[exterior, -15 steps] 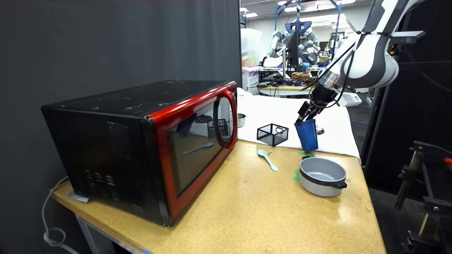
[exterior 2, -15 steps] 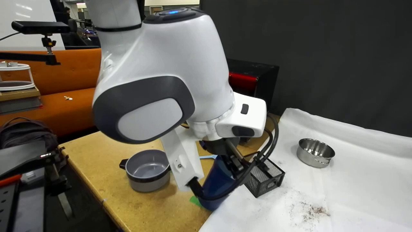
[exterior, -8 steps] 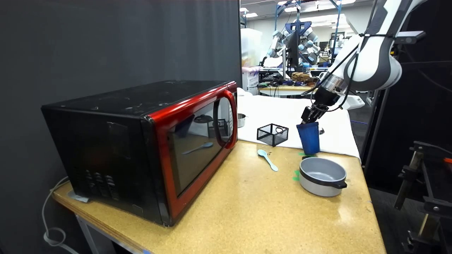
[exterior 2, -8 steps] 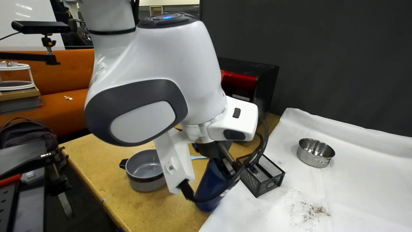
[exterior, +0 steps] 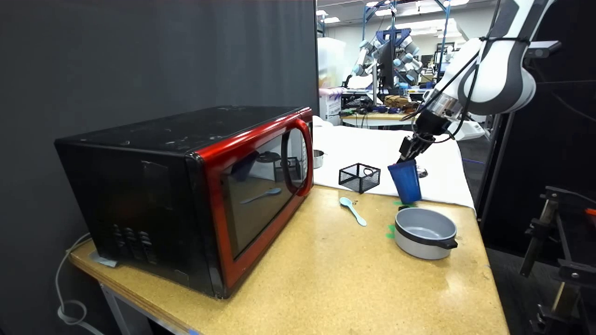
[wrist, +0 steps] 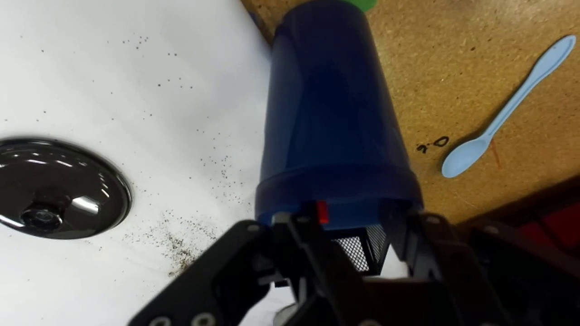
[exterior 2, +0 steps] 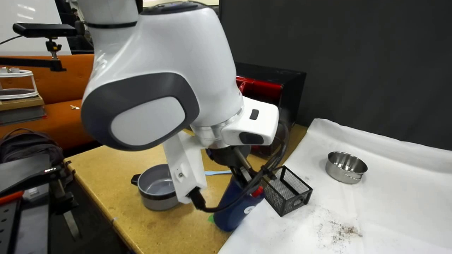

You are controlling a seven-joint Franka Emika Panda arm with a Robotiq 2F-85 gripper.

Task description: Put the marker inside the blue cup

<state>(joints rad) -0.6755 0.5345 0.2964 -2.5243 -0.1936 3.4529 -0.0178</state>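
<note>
- Blue cup (exterior: 405, 182): leaning further than half a second ago.
- Red marker (exterior 2: 257, 191): its end shows at the cup's mouth in an exterior view, hidden there half a second ago; how deep it sits, I cannot tell.
- Jaws: parted at the mouth, a gap showing between them.
- Spoon (exterior: 354, 213): unmoved on the desk (exterior: 349, 279).
</note>
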